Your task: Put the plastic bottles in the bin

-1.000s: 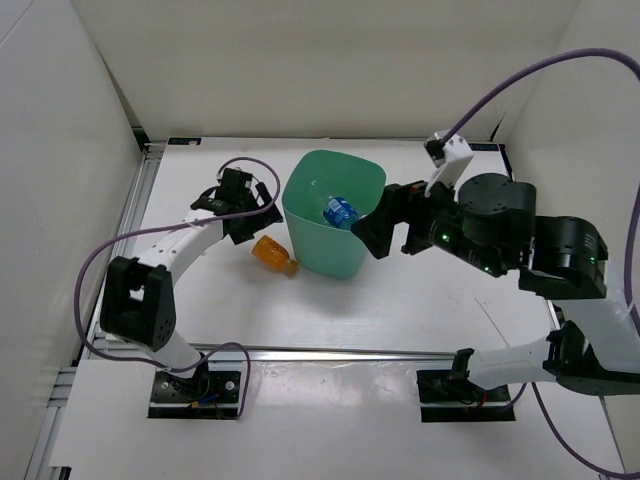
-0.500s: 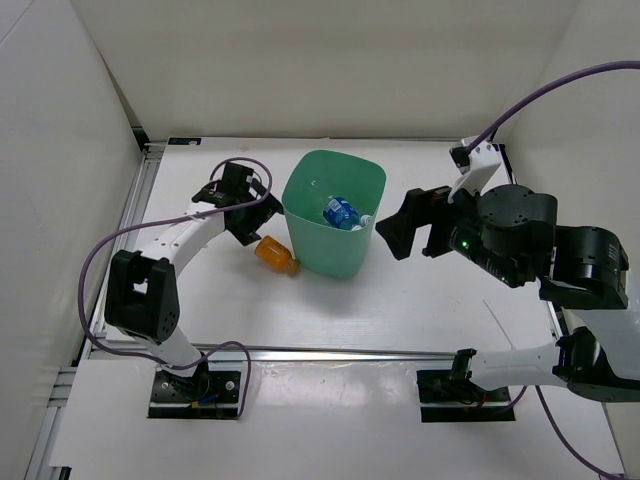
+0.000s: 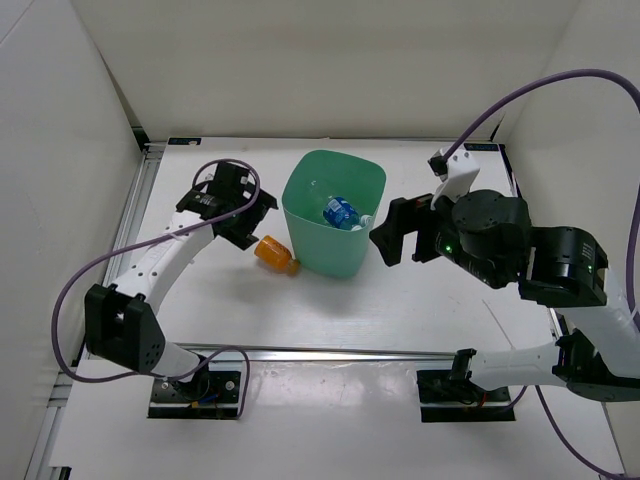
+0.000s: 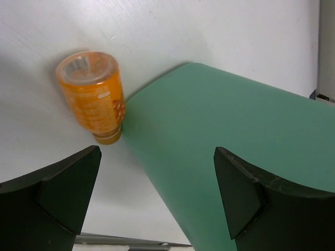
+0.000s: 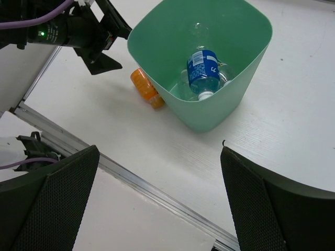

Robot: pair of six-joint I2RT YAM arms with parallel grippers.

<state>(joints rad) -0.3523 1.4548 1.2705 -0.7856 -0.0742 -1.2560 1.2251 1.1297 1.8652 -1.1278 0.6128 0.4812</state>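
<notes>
The mint-green bin (image 3: pixel 310 240) stands mid-table and holds a clear bottle with a blue label (image 3: pixel 340 211) and clear bottles (image 5: pixel 198 31). It also shows in the right wrist view (image 5: pixel 209 117) and the left wrist view (image 4: pixel 235 136). The short orange bottle (image 3: pixel 273 253) lies on its side against the bin's left foot, also seen from the left wrist (image 4: pixel 97 99) and right wrist (image 5: pixel 146 88). My left gripper (image 3: pixel 238 208) is open and empty, just left of and above the orange bottle. My right gripper (image 3: pixel 392 232) is open and empty, raised right of the bin. The green bottle is hidden.
White walls enclose the table on the left, back and right. A metal rail (image 3: pixel 330 352) runs along the near edge. A purple cable (image 3: pixel 100 260) loops beside the left arm.
My right gripper swung away to the right and has come back closer to the bin. My left gripper has risen slightly. The orange bottle has not moved.
</notes>
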